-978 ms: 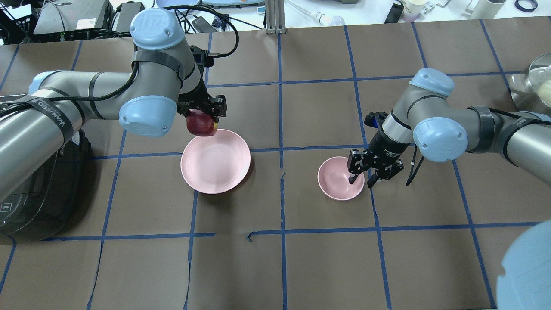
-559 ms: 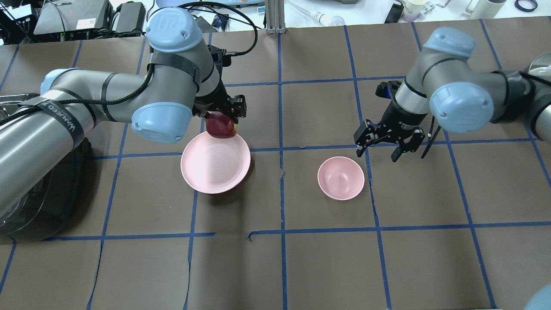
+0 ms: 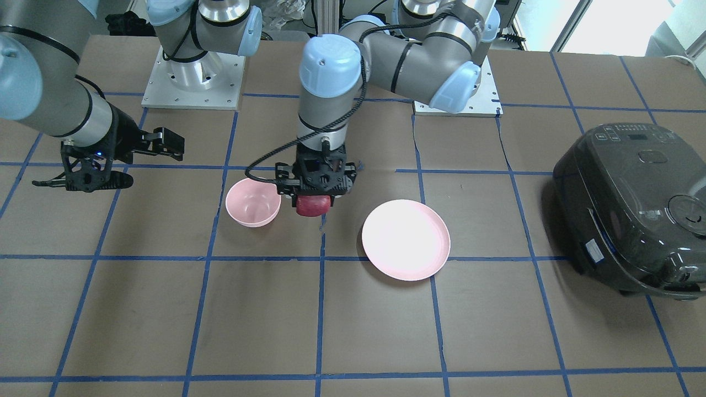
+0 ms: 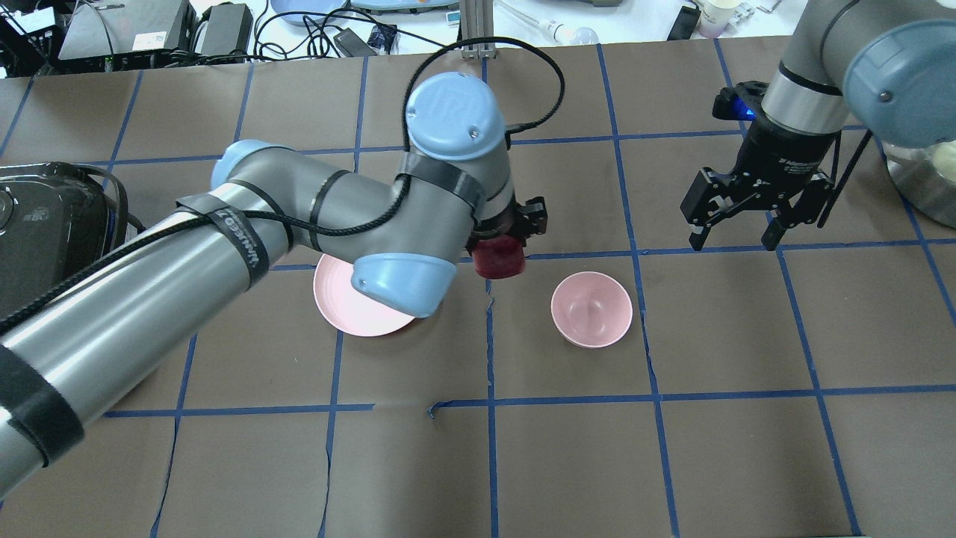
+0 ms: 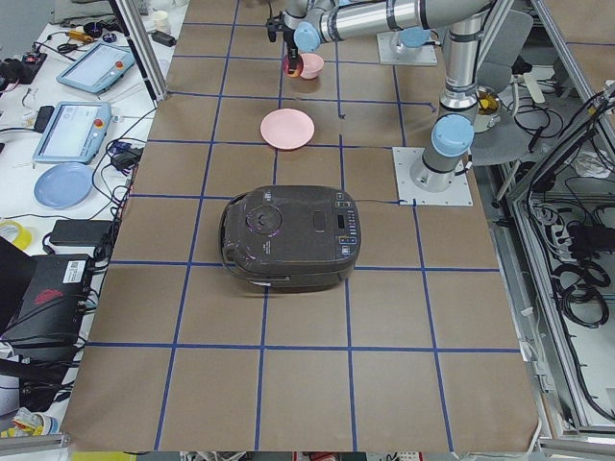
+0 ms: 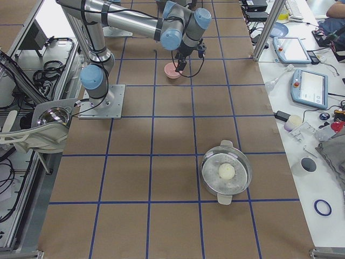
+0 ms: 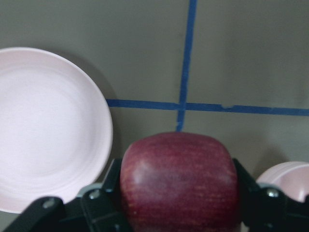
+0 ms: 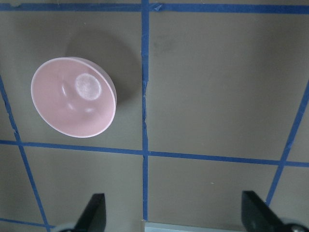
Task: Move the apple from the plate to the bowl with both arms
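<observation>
My left gripper point(image 4: 508, 243) is shut on the dark red apple point(image 4: 499, 259) and holds it above the table between the plate and the bowl. The apple also shows in the front view point(image 3: 313, 205) and shows large at the bottom middle of the left wrist view point(image 7: 179, 181). The wide pale pink plate point(image 4: 340, 306) is empty and partly hidden under my left arm; it shows whole in the front view point(image 3: 405, 239). The small deep pink bowl point(image 4: 591, 308) is empty, right of the apple. My right gripper point(image 4: 736, 239) is open and empty, raised behind and right of the bowl point(image 8: 73, 96).
A black rice cooker point(image 3: 634, 207) stands at the table's left end point(image 4: 45, 217). A steel pot with a pale ball point(image 6: 226, 172) stands at the right end. Blue tape lines cross the brown table. Cables and devices lie beyond the far edge.
My left arm has carried the apple right, from over the plate's far rim to between plate and bowl. My right gripper has risen and drawn back away from the bowl, and is now wide open.
</observation>
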Robot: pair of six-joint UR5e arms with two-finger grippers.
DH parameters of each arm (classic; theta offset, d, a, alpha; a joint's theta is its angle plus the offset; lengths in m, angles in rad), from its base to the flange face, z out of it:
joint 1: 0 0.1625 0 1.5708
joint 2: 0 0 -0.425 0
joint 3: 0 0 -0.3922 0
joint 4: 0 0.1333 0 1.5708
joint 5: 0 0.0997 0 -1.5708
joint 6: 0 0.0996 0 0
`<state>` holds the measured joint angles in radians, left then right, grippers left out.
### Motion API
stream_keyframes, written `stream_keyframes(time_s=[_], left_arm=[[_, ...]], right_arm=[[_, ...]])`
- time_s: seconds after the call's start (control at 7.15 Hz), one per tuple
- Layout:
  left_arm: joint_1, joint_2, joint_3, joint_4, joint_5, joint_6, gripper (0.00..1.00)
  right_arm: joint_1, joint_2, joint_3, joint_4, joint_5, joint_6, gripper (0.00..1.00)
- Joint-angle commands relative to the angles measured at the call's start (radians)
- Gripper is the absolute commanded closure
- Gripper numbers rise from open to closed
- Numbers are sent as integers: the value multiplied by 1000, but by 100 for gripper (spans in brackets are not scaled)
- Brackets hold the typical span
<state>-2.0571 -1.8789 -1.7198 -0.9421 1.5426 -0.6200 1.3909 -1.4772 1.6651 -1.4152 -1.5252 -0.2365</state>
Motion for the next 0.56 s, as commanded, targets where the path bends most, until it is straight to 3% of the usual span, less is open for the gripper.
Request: stream_keyframes(time_s=[0.0,0.42], left_arm=[[-122,-46,41,14,26,-147,72],[-187,-129,92,22,94,-234,72]], right_arm=[[-35,-56,-62,132,-1,-63,0],[-49,-75,-113,190,-48,-66,0]])
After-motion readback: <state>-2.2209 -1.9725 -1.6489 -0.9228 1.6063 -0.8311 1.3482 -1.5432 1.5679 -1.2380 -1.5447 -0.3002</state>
